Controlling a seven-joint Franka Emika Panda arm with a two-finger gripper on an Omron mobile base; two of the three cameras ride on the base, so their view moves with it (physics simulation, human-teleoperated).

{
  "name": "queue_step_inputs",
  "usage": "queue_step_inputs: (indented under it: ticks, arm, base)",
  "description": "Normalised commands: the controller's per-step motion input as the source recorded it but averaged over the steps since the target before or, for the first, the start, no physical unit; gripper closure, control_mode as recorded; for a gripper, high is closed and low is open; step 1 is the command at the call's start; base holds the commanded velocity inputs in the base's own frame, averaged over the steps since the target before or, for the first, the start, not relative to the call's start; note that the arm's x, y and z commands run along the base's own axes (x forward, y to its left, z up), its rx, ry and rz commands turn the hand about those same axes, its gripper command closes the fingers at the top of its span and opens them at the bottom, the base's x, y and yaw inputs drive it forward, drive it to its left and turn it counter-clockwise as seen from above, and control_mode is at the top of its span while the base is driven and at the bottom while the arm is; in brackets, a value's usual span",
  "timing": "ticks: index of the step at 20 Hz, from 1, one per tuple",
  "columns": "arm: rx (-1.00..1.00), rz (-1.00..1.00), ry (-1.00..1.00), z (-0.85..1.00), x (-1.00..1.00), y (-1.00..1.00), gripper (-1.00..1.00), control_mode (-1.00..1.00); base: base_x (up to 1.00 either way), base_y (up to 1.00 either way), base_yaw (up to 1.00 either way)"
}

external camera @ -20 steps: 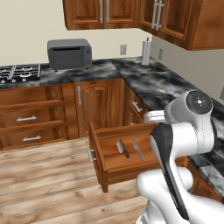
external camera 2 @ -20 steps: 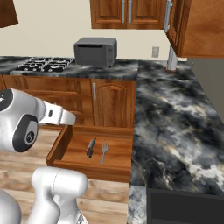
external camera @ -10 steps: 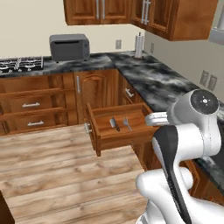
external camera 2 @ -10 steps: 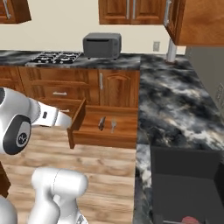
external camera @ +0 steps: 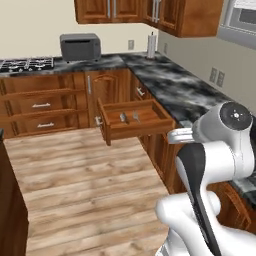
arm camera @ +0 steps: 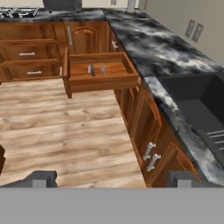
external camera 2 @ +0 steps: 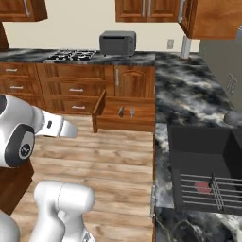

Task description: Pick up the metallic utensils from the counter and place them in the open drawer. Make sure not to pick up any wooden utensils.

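The drawer (external camera: 134, 121) is seen pulled out from the cabinets below the L-shaped worktop (external camera: 175, 85), open toward the wooden floor (external camera: 85, 180). Two small silver utensils are seen inside it, side by side on its bottom: a cleaver (external camera: 122, 117) w/ dark part and a fork (external camera: 135, 116) just beside it. In the right base view the same drawer (external camera 2: 124, 115) is seen w/ the cleaver (external camera 2: 121, 111) and the fork (external camera 2: 132, 112); in the hand view the drawer (arm camera: 99, 72) holds the two pieces (arm camera: 96, 69) near its middle.

The gripper (arm camera: 109, 178) is seen at the bottom of the hand view, its two finger tips set wide apart, nothing between them. It is held over the floor, well apart from the drawer.

A grey toaster oven (external camera: 80, 46) is standing on the back worktop, a stove (external camera 2: 71, 55) beside it. A dark sink (external camera 2: 208, 165) is set in the worktop on the right.
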Motion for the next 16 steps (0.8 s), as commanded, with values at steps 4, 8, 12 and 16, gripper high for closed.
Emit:
queue_step_inputs:
  ticks: [4,8,12,16]
  arm:
    - [0.00,0.00,0.00,0.00,0.00,0.00,-1.00,1.00]
    - [0.00,0.00,0.00,0.00,0.00,0.00,-1.00,1.00]
    - [0.00,0.00,0.00,0.00,0.00,0.00,-1.00,1.00]
    - [0.00,0.00,0.00,0.00,0.00,0.00,-1.00,1.00]
  base:
    - [-1.00,0.63,0.00]
    - [-1.00,0.47,0.00]
    - [-1.00,0.39,0.00]
    - [-1.00,0.05,0.00]
